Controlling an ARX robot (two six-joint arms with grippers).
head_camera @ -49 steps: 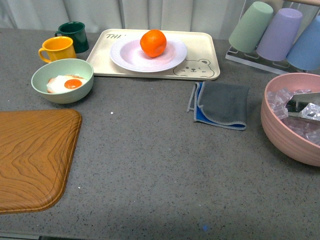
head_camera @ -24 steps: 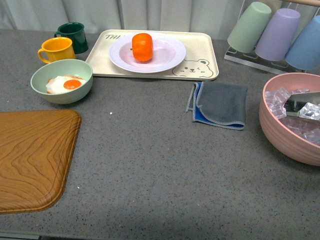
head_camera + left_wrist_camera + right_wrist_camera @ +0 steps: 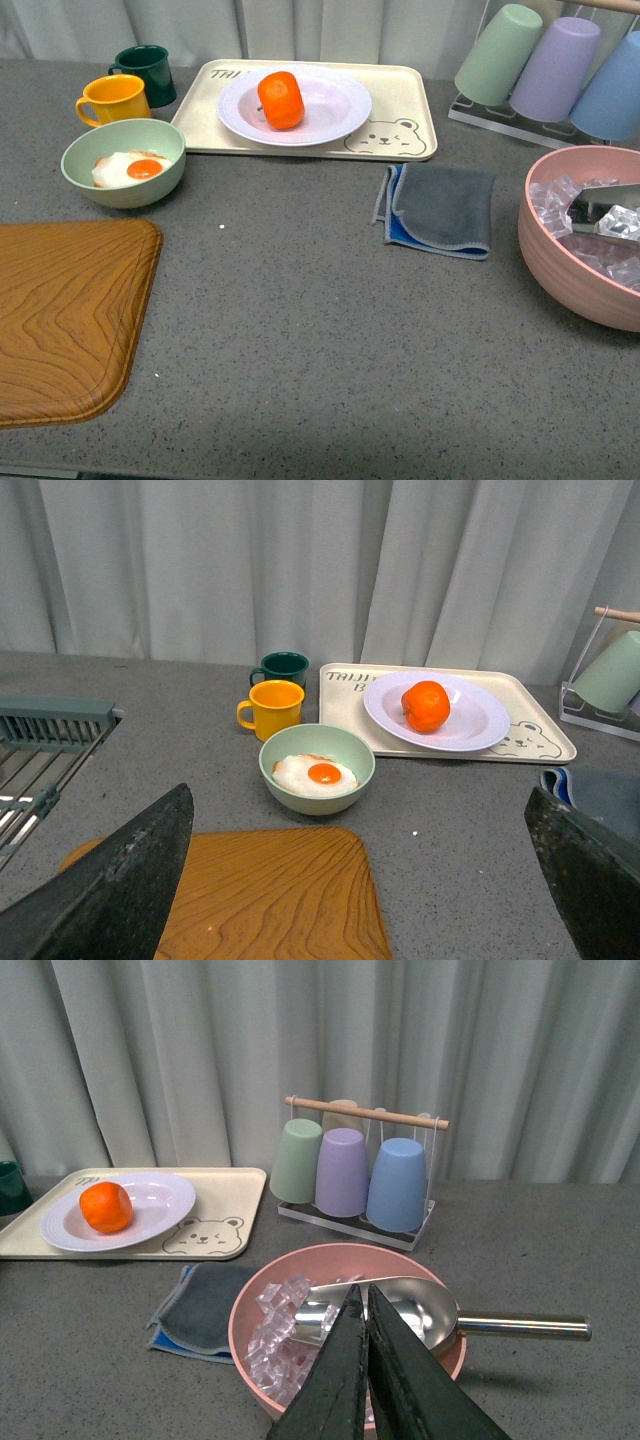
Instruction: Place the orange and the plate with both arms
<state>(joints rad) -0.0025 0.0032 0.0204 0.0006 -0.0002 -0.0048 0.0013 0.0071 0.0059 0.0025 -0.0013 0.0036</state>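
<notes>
The orange (image 3: 281, 99) lies in the pale lavender-white plate (image 3: 338, 115), which stands on the cream bear tray (image 3: 400, 105) at the back of the table. Both also show in the left wrist view, orange (image 3: 426, 706) and plate (image 3: 480, 725), and in the right wrist view, orange (image 3: 105, 1207) and plate (image 3: 160, 1203). Neither arm shows in the front view. My left gripper (image 3: 365, 880) is open and empty, above the near left of the table. My right gripper (image 3: 364, 1360) is shut and empty, on the near side of the pink bowl (image 3: 270, 1360).
A pale green bowl (image 3: 123, 160) with a fried egg, a yellow mug (image 3: 115, 99) and a dark green mug (image 3: 147, 68) stand left of the tray. A wooden board (image 3: 65, 315) lies at the near left. A grey-blue cloth (image 3: 440, 208), the pink bowl of ice with a metal scoop (image 3: 580, 235) and a cup rack (image 3: 545, 65) are on the right.
The orange has rolled a little to the left in the plate and turned; it now lies left of the plate's middle. The view has shifted slightly. No arm is seen in the front view.
</notes>
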